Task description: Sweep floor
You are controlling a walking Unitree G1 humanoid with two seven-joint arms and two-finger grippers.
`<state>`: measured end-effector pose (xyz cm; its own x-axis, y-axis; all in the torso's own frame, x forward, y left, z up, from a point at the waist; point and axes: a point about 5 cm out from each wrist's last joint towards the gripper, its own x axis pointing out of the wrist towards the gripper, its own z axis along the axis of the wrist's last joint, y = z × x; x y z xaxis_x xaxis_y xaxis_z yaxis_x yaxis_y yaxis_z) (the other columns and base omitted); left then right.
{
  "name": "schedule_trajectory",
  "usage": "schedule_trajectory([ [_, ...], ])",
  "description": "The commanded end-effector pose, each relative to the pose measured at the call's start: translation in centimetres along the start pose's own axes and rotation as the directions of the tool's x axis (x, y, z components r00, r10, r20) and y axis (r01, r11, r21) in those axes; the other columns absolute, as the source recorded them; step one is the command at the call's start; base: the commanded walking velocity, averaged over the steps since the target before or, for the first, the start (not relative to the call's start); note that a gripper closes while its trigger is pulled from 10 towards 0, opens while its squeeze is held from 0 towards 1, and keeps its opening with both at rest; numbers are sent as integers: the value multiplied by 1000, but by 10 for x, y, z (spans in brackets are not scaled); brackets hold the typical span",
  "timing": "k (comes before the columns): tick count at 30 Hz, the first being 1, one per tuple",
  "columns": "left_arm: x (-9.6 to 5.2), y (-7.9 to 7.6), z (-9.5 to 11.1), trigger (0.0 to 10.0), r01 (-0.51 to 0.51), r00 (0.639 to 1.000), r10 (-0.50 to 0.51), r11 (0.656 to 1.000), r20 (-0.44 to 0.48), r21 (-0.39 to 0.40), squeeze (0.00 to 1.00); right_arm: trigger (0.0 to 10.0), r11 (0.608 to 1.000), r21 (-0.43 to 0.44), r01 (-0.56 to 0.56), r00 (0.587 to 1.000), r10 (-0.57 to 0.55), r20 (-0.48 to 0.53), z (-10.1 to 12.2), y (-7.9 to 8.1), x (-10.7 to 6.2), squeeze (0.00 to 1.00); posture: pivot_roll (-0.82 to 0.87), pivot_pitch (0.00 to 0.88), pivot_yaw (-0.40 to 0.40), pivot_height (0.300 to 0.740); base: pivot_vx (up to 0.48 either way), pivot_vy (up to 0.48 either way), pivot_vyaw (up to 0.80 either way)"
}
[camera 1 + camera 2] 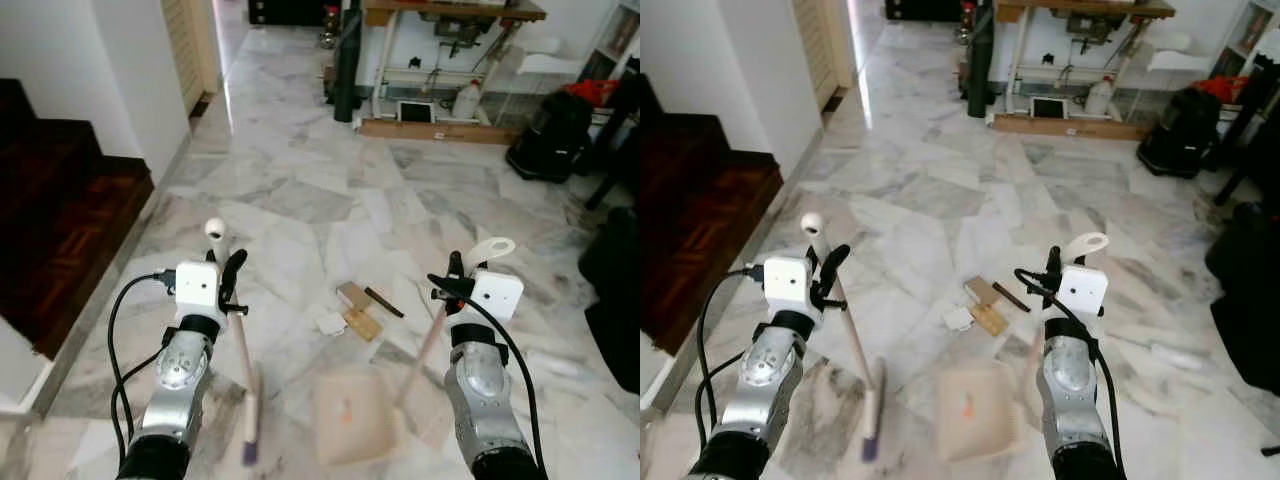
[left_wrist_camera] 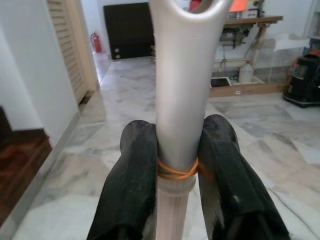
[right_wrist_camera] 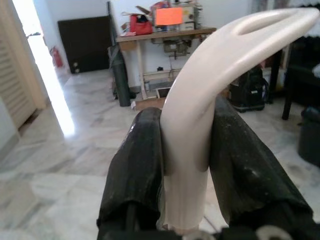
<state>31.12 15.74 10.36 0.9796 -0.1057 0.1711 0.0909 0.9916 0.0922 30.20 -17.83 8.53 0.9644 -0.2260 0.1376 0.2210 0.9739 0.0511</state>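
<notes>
My left gripper point(image 1: 228, 283) is shut on the pale handle of a small broom point(image 1: 243, 365), whose purple-tipped bristles point(image 1: 249, 452) rest on the marble floor. In the left wrist view both black fingers point(image 2: 131, 185) clamp the broom handle point(image 2: 178, 100) just above an orange rubber band. My right gripper point(image 1: 456, 280) is shut on the long handle of a beige dustpan point(image 1: 352, 415), which lies flat on the floor between my arms. The right wrist view has the curved dustpan handle point(image 3: 200, 105) pinched between the fingers. Scraps of debris point(image 1: 358, 310), tan, white and dark, lie just beyond the pan.
Dark wooden stairs point(image 1: 60, 215) rise on the left beside a white wall. A workbench point(image 1: 450, 60) with clutter stands at the far end, with a black vacuum cleaner point(image 1: 548, 135) to its right. Dark furniture point(image 1: 615, 290) lines the right edge. Open marble floor lies ahead.
</notes>
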Motion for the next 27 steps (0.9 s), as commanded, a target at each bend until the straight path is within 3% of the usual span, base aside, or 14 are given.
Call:
schedule_trajectory([
  [1,5,-5,11,10000,26,998,-27,1000,58,11,0,10000,1000,-9,9,999,-8,48,10,-3,6,0,22,0,-25,740,337,0,0],
  [27,3,-6,8,10000,17,999,-18,1000,43,7,0,10000,1000,-18,-10,1000,11,25,7,-1,5,0,20,0,-37,740,342,0,0],
])
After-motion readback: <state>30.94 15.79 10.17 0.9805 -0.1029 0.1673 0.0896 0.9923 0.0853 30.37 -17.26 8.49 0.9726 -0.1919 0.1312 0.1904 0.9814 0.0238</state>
